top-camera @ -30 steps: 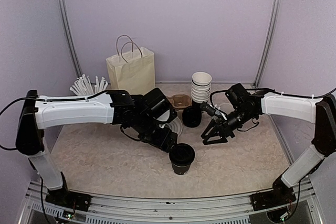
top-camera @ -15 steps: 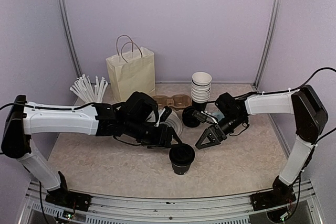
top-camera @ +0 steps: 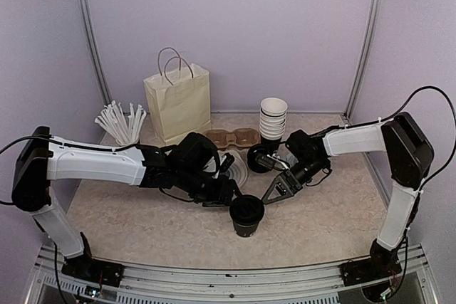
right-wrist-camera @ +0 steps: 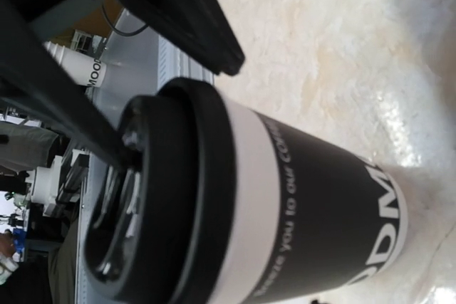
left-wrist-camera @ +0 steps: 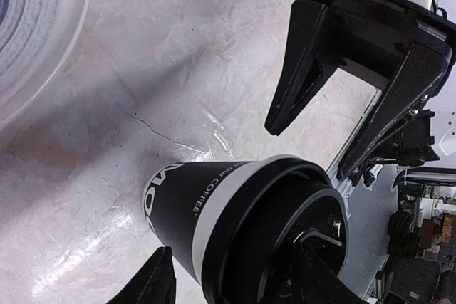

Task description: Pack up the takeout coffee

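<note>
The takeout coffee (top-camera: 246,215) is standing upright on the table (top-camera: 142,226), near and central, well apart from the paper bag (top-camera: 178,96) at the far left. The left gripper (top-camera: 234,197) is straddling it from the left; one finger (left-wrist-camera: 157,282) is showing a sliver of table beside the cup wall, the other is overlapping the lid (left-wrist-camera: 285,247); whether it is pressing yet, I cannot tell. The right gripper (top-camera: 271,196) is hanging just right of the cup, part open, nothing between its fingers.

My call for a clean grasp: pinching the cup wall below the lid rather than the lid itself; squeezing gently so the paper is not buckling; keeping it upright; the right claw giving room.

From overhead the lid is hiding most of the cup's side; the right wrist view is cutting off part of the cup, though I am making out that claw's own fingertips there; whether the bag's mouth is standing open is hard to make out.
</note>
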Controlling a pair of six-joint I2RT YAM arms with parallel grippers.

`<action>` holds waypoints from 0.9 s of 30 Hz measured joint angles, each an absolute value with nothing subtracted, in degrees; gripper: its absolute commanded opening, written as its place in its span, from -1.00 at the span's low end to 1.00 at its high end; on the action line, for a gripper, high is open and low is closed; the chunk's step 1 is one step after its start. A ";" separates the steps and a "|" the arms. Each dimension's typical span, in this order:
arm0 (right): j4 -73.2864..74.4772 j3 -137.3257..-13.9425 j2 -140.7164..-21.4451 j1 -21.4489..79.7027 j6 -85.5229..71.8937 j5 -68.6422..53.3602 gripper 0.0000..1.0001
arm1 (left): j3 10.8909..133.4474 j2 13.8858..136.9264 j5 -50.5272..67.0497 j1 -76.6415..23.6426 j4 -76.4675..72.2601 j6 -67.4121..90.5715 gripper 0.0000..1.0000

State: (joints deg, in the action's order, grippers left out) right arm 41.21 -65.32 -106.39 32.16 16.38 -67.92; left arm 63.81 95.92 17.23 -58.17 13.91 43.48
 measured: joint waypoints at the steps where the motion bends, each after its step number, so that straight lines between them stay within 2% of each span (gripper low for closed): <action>1: 41.30 -65.36 -106.61 32.18 16.38 -67.88 -0.06 | 63.55 96.12 17.41 -58.17 13.67 43.53 0.03; 8: 41.93 -65.73 -107.50 32.51 16.14 -67.24 -0.04 | 61.32 96.09 18.24 -57.93 9.67 43.72 -0.03; 16: 42.94 -66.54 -108.95 33.17 15.81 -67.68 0.18 | 58.98 95.88 18.85 -57.89 5.43 44.53 -0.05; 23: 44.12 -66.78 -109.19 33.91 15.90 -68.38 -0.27 | 58.50 95.98 18.83 -58.00 4.29 44.93 -0.09; 27: 44.71 -66.78 -109.19 34.13 13.58 -68.20 -0.36 | 57.32 95.98 18.83 -57.98 2.61 45.74 -0.12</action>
State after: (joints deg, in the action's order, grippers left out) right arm 44.71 -66.78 -109.19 34.13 13.58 -68.20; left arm 57.32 95.98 18.83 -57.98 2.61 45.74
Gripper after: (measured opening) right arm 0.343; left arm 0.448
